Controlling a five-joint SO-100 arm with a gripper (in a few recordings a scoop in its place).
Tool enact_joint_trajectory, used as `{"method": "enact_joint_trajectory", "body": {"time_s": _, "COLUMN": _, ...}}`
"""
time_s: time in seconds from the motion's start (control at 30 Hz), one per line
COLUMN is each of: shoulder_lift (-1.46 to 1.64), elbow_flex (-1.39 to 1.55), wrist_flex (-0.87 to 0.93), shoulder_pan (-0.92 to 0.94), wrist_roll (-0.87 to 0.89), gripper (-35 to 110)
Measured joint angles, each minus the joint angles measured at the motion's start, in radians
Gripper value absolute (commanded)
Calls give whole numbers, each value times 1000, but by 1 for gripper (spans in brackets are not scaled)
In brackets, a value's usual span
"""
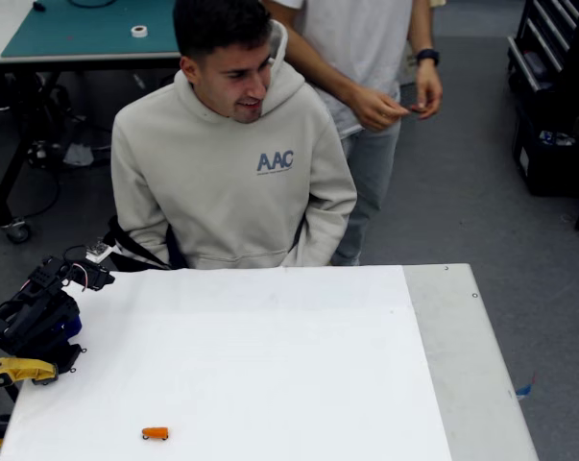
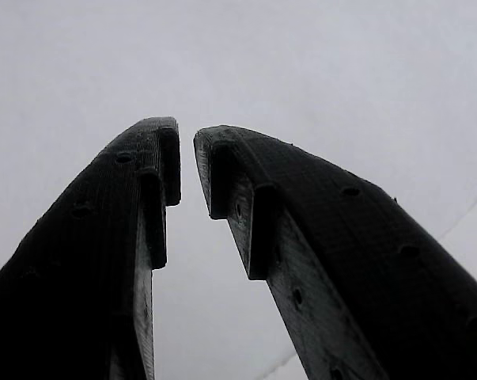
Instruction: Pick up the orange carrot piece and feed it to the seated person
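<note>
Fixed view: white table (image 1: 270, 365), with the seated person (image 1: 233, 163) behind its far edge, the folded arm's gripper (image 1: 83, 277) at its left edge, and the orange carrot piece (image 1: 155, 433) lying free near its near edge. Wrist view: jaws nearly closed on nothing. Step: approach not yet begun; next, open and descend over the carrot.

Standing person (image 1: 366, 58) cut off above the shoulders.
</note>
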Motion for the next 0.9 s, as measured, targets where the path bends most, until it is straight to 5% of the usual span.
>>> {"method": "enact_joint_trajectory", "body": {"time_s": 0.27, "shoulder_lift": 25, "elbow_flex": -3, "wrist_flex": 118, "shoulder_pan": -189, "wrist_roll": -97, "gripper": -1}}
{"method": "enact_joint_trajectory", "body": {"time_s": 0.9, "shoulder_lift": 28, "elbow_flex": -3, "wrist_flex": 118, "shoulder_pan": -173, "wrist_roll": -98, "gripper": -1}}
